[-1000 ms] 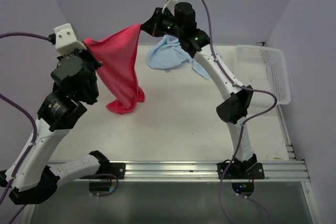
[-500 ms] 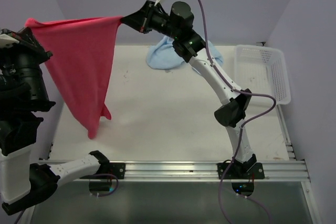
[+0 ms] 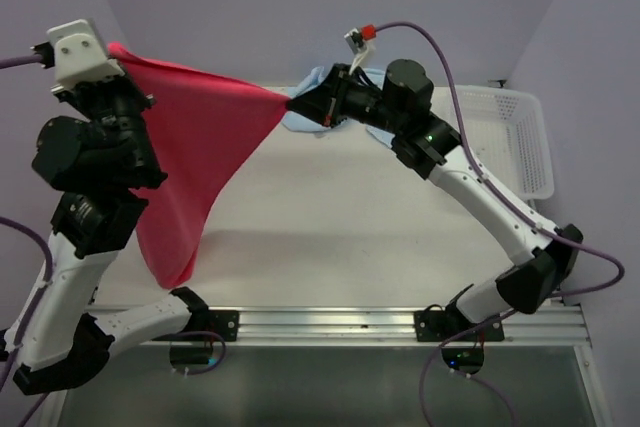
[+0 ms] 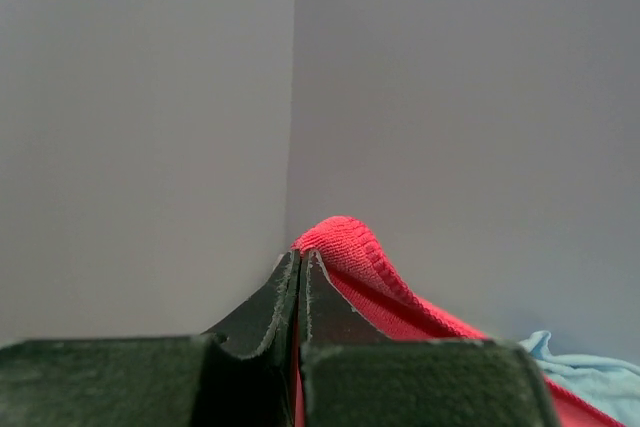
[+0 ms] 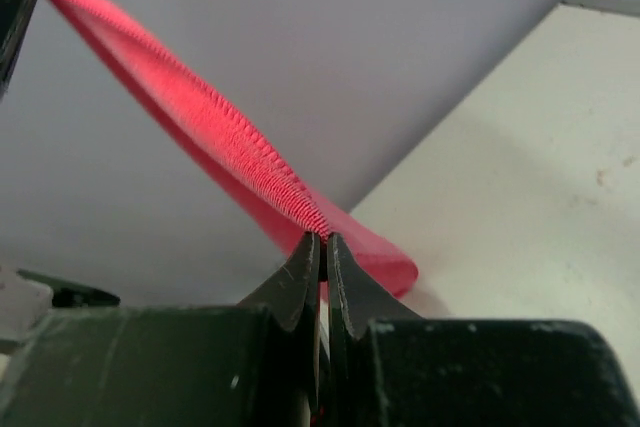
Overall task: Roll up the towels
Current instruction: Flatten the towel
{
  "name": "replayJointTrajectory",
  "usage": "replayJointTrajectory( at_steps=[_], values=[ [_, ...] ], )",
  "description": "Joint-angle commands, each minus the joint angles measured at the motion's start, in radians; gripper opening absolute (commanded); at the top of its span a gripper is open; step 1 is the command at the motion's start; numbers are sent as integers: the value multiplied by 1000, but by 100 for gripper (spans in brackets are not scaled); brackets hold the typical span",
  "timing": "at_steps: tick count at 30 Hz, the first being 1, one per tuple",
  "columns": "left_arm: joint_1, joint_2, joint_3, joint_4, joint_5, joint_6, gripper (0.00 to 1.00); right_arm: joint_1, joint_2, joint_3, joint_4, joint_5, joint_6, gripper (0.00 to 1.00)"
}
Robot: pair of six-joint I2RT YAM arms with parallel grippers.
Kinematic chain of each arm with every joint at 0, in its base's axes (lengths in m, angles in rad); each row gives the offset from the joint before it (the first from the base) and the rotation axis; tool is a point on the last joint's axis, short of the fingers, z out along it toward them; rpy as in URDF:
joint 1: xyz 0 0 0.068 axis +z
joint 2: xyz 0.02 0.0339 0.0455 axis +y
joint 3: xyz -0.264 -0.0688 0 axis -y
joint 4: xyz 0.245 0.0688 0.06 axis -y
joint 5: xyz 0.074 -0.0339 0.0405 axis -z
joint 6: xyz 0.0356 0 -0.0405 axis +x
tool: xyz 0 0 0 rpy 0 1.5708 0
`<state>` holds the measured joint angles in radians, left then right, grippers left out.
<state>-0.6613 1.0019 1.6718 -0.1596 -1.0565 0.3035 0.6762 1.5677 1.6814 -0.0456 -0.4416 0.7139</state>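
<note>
Count of items on site:

- Towels: two, namely one red-pink towel and one light blue towel.
- Baskets: one white mesh basket.
- Robot arms: two, the left arm and the right arm.
- Grippers: two, the left gripper and the right gripper, each with two fingers.
- Tables: one white table.
- Metal rails: one rail along the table's near edge.
- Purple cables: more than one; the exact number cannot be told.
</note>
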Motion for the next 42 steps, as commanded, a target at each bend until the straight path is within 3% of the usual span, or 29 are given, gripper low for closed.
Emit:
replayJointTrajectory(
  at_steps=[1,7,12,16,17,18,22,24,25,29,35,39,42],
  values=[
    [6,67,-56,219,19,57,0,-6,-202,-203,1,64,-73,0],
    [12,260,-66,261,197,-39,0,-7,-418,-458,-62,167,-84,0],
    [19,525,54,238,348,-125,0,-7,-555,-584,-163,320,-67,0],
    [19,728,164,226,508,-236,0,-10,-664,-637,-369,584,-32,0],
    [17,765,205,224,547,-257,0,-13,-708,-649,-405,712,-19,0],
    [19,843,236,200,619,-276,10,-18,-727,-679,-433,762,-7,0],
    [9,1012,380,77,752,-369,88,-78,-798,-762,-517,862,47,0],
    [9,1053,439,-45,732,-411,94,-125,-796,-804,-528,833,64,0],
    [9,1037,439,-66,722,-421,94,-139,-790,-818,-528,819,68,0],
    [51,748,100,-41,704,-512,96,-191,-759,-881,-476,765,79,0],
    [236,309,-383,-92,814,-730,92,-201,-677,-881,-415,730,65,0],
    [239,147,-653,-156,816,-852,81,-214,-655,-867,-401,712,52,0],
    [238,77,-759,-253,777,-944,74,-222,-653,-862,-405,696,47,0]
  ],
)
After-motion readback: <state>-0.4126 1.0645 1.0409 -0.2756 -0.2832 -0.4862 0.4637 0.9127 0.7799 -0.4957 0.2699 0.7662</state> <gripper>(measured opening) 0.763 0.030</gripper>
